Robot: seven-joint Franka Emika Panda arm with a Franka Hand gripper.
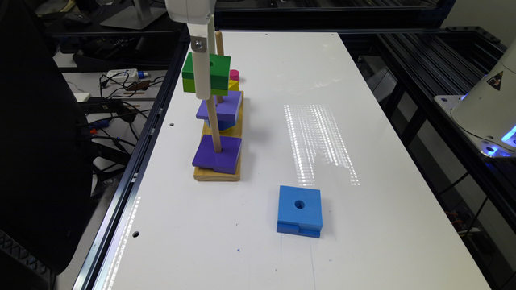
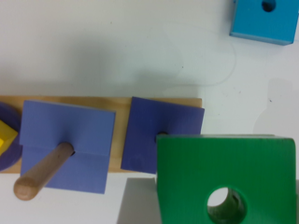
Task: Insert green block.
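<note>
End effector [image 1: 201, 76] hangs above the wooden base [image 1: 217, 173] at the bench's [image 1: 363, 121] far end, carrying the green block [image 1: 215, 72] raised beside the peg tops. Whether its grip is wide or narrow I cannot tell. From the wrist, the block's round hole appears, with a peg [image 2: 44, 170] through one purple block [image 2: 70, 144]. Outside, the blue block [image 1: 299, 211] lies apart, whole; the wrist view cuts it off.
</note>
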